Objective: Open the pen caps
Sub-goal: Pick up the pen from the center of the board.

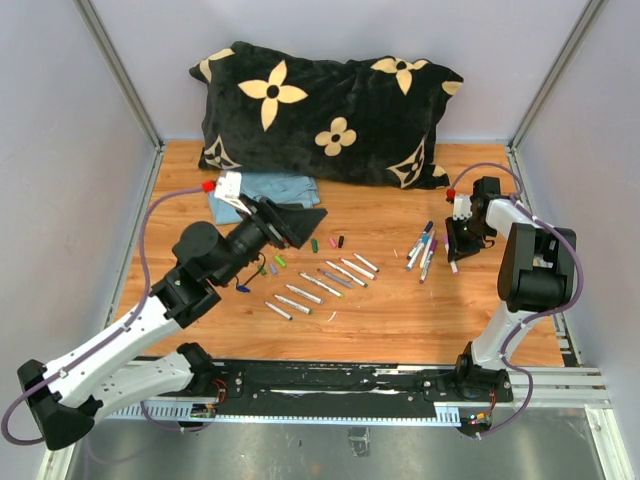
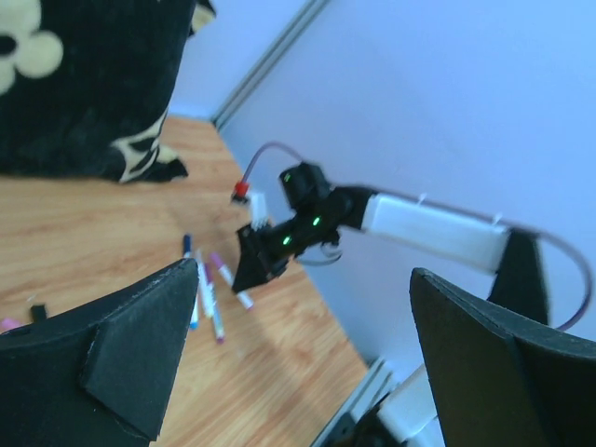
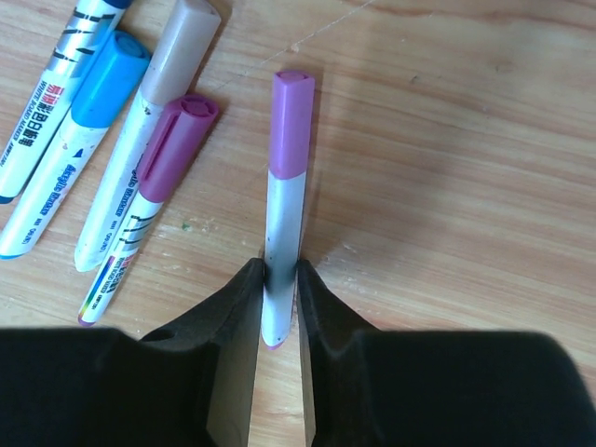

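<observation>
The lilac cap [image 3: 291,121] sits on its white barrel [image 3: 284,233] and points toward the top of the right wrist view. The pen lies flat on the wooden table [image 3: 466,186]. The right gripper [image 3: 279,293] pinches the barrel's lower end, its two black fingers nearly together with only the barrel between them. The cap is well above the fingertips and untouched.

In the upper left of that view four more capped pens lie side by side: two blue caps [image 3: 107,79], a magenta cap [image 3: 177,144] and a beige cap [image 3: 183,42]. Their barrels carry small print that seems to read "WHITE BOARD MARKER" (the finer lines beside it are too small to make out).

In the top view the right gripper [image 1: 462,245] is at the right, just beside that cluster. Near the centre lie loose caps [image 1: 328,243], green, pink and black in a short row, with a few more to the lower left. Below them is a slanting row of grey-white barrels [image 1: 320,283]. The left gripper [image 1: 305,222] hangs left of centre, jaws spread wide and holding nothing. A black pillow [image 1: 325,110] fills the top.
</observation>
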Motion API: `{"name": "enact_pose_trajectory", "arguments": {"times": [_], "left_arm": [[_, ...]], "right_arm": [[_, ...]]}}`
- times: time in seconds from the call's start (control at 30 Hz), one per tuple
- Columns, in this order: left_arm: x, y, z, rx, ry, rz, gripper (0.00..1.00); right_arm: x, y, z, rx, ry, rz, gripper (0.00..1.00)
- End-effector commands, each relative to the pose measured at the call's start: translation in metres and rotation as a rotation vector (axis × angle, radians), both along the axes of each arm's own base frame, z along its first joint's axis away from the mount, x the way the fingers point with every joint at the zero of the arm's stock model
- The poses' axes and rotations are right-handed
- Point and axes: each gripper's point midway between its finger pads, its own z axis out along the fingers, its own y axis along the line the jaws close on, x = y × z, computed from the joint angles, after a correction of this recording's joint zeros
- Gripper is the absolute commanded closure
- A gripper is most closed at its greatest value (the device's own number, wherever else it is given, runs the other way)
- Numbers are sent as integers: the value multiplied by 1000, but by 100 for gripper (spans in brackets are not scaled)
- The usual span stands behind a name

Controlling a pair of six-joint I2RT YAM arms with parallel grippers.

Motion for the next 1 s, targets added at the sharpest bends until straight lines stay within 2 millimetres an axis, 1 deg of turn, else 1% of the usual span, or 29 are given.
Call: {"name": "enact_pose_trajectory", "arguments": {"times": [0.0,0.1,0.13,0.2,0.27,0.47,0.57,0.73,0.87,0.97], "left_arm": [[10,17,48,-63,88,104,1],[9,24,90,-110,75,122,1],[7,25,100,-121,67,119,1],[5,27,115,-148,62,116,1],[4,28,123,-169,59,114,1],[4,21,133,-192,58,86,1],[9,19,134,-182,59,100,1],[8,15,138,-180,39,76,1],[8,13,130,-170,39,70,1],[10,17,113,-104,4,95,0]], "right_arm": [[-9,-16,-10,-47,57,2,77],[-9,-16,-13,-53,66,6,77],[-9,-17,-14,-55,70,6,77],[-9,-17,-15,-58,72,8,77],[-9,-17,-14,-58,71,7,77],[-9,-17,-15,-58,73,10,78],[-9,-17,-17,-59,79,13,78],[-10,-18,-18,-66,84,19,75],[-10,-15,-20,-71,90,34,75],[-11,-12,-21,-82,103,50,76]]}}
